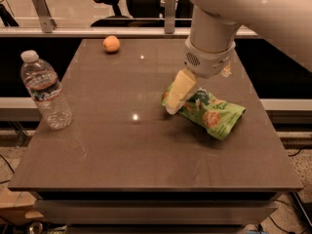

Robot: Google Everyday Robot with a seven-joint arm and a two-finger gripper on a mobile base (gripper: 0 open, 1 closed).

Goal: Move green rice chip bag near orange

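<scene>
Cream two-finger gripper (199, 92), jaws apart, straddling crinkled light-green rice chip bag (214, 116); slick pouch risking slipping from end-pinch before reaching small round orange fruit (111, 44).

Office-like robot lab or test space. Signs: swivel office chair (109, 1) at top of frame, behind horizontal rail with metal uprights (41, 9); plain dark worktable (146, 165) filling centre; loose cables (7, 162) on speckled floor at lower left and lower right edges; white robot arm (243, 4) entering from upper right, gripper (183, 94) low over table, right of centre, at green rice chip bag (214, 113)
</scene>
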